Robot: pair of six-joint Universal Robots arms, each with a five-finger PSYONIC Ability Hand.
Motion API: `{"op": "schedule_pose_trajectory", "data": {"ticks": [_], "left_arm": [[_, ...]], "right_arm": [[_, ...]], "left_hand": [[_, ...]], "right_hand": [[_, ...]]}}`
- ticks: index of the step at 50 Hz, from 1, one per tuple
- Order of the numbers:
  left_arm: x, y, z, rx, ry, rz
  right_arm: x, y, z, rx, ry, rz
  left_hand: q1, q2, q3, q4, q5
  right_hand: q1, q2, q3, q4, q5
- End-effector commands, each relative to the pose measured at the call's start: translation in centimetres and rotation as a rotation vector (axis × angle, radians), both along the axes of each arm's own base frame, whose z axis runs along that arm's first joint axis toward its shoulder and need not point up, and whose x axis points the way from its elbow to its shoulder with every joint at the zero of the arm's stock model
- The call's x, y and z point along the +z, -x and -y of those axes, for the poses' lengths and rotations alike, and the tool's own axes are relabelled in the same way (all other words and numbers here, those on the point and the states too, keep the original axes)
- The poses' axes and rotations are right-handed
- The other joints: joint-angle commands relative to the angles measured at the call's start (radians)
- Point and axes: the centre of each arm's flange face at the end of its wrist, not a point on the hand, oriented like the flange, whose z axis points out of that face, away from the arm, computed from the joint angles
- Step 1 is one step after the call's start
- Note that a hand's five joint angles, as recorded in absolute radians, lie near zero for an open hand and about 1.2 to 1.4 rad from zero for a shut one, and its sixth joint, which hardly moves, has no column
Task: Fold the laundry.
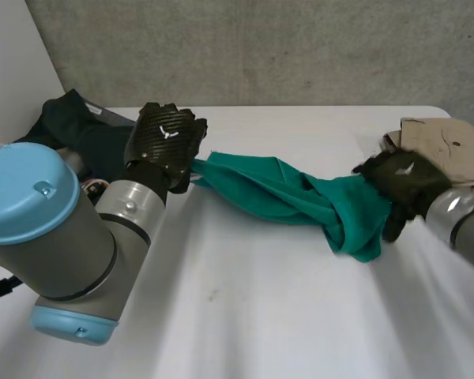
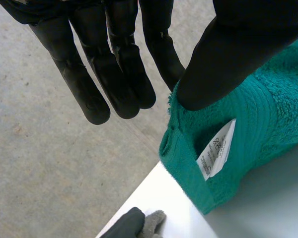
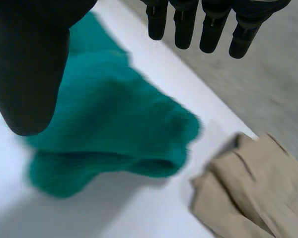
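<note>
A green towel (image 1: 284,193) lies stretched across the white table (image 1: 261,316) between my two hands. My left hand (image 1: 164,142) is at its left corner. In the left wrist view, the thumb (image 2: 228,49) presses the towel (image 2: 248,129) against straight fingers (image 2: 114,64), pinching the hemmed corner, where a white label (image 2: 217,154) sticks out. My right hand (image 1: 399,181) is at the bunched right end. In the right wrist view, its fingers (image 3: 211,25) and thumb (image 3: 25,64) are spread wide apart, and the towel (image 3: 109,129) lies loose below the palm on the table.
A tan folded cloth (image 1: 450,146) sits at the table's far right corner, just beyond my right hand, with the tan cloth (image 3: 253,193) close beside the towel's end. Dark garments (image 1: 71,126) are heaped at the far left. A dark and grey piece of cloth (image 2: 134,224) lies near the left edge.
</note>
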Motion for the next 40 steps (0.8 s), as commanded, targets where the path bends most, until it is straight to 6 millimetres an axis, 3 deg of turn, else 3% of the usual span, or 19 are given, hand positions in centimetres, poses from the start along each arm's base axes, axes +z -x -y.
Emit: {"op": "schedule_pose_trajectory", "data": {"ticks": [1,8,14,21,26,29,30,31,34,36,40], "left_arm": [[0.6,0.2,0.3,0.001,0.016,-0.013],[0.8,0.2,0.4,0.003,0.021,-0.019],[0.8,0.2,0.5,0.005,0.018,-0.021],[1.2,0.0,0.7,0.014,0.013,-0.052],[2.6,-0.5,0.6,0.022,0.041,-0.077],[3.9,-1.2,0.6,0.038,0.062,-0.090],[4.6,-1.8,0.6,0.050,0.073,-0.096],[5.0,-2.0,0.5,0.055,0.079,-0.101],[7.0,-3.4,0.5,0.083,0.112,-0.119],[8.1,-4.3,0.4,0.104,0.132,-0.126],[9.0,-5.7,0.5,0.138,0.130,-0.120]], "right_arm": [[-3.5,-1.0,-3.6,0.146,0.032,-0.163],[-6.9,-2.0,-2.8,0.195,0.079,-0.224],[-8.3,-2.7,-1.3,0.211,0.145,-0.246],[-8.8,-3.9,0.8,0.191,0.320,-0.296],[-7.6,-3.2,2.1,0.094,0.379,-0.318],[-3.6,-2.7,2.4,0.034,0.472,-0.285],[-1.3,-2.4,2.3,0.014,0.523,-0.264],[2.5,-1.7,1.9,-0.026,0.602,-0.221],[8.5,0.2,1.6,-0.113,0.659,-0.101],[10.3,1.4,1.6,-0.146,0.582,-0.043],[11.9,3.5,1.5,-0.194,0.380,-0.003]], "left_hand": [[0.280,0.203,0.207,0.197,0.222],[0.280,0.203,0.207,0.197,0.222],[0.280,0.203,0.207,0.197,0.222],[0.280,0.203,0.207,0.197,0.222],[0.280,0.203,0.207,0.197,0.222],[0.280,0.203,0.207,0.197,0.222],[0.280,0.203,0.207,0.197,0.222],[0.280,0.203,0.207,0.197,0.222],[0.280,0.203,0.207,0.197,0.222],[0.280,0.203,0.207,0.197,0.222],[0.280,0.203,0.207,0.197,0.222]], "right_hand": [[0.083,0.099,0.093,0.092,0.084],[0.165,0.181,0.175,0.174,0.166],[0.294,0.310,0.304,0.303,0.295],[1.167,1.183,1.177,1.176,1.168],[1.168,1.185,1.178,1.177,1.169],[1.168,1.185,1.178,1.177,1.169],[1.168,1.185,1.178,1.177,1.169],[1.168,1.185,1.178,1.177,1.169],[1.168,1.185,1.178,1.177,1.169],[1.168,1.185,1.178,1.177,1.169],[1.168,1.185,1.178,1.177,1.169]]}}
